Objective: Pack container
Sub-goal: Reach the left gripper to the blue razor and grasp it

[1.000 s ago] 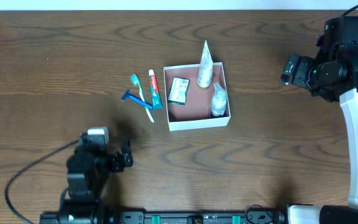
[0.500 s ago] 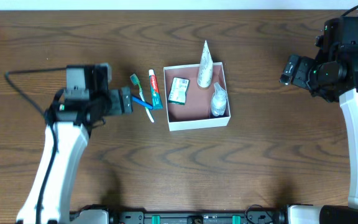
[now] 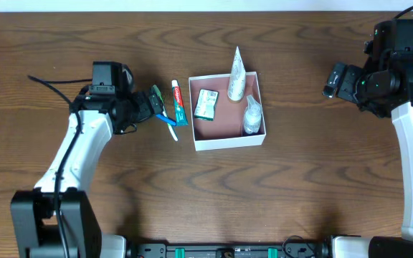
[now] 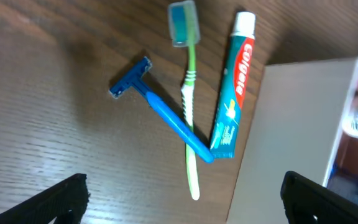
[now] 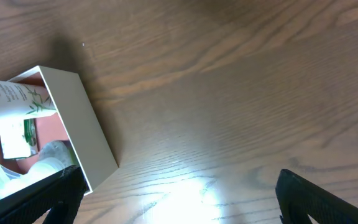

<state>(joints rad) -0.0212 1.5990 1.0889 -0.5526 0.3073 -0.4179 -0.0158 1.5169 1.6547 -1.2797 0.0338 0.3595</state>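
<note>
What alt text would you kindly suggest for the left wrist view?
A blue razor, a green toothbrush and a toothpaste tube lie on the wooden table beside the white-walled container, framed by the open left fingers.

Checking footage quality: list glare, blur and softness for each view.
Overhead: evenly lit and sharp. Left wrist: the toothbrush head and container wall look slightly soft. Right wrist: bright glare on the table near the bottom edge.

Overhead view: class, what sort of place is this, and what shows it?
Likely a robotics lab bench, not a bathroom: the left arm and right arm flank a wooden table, with toothpaste staged beside a white container.
</note>
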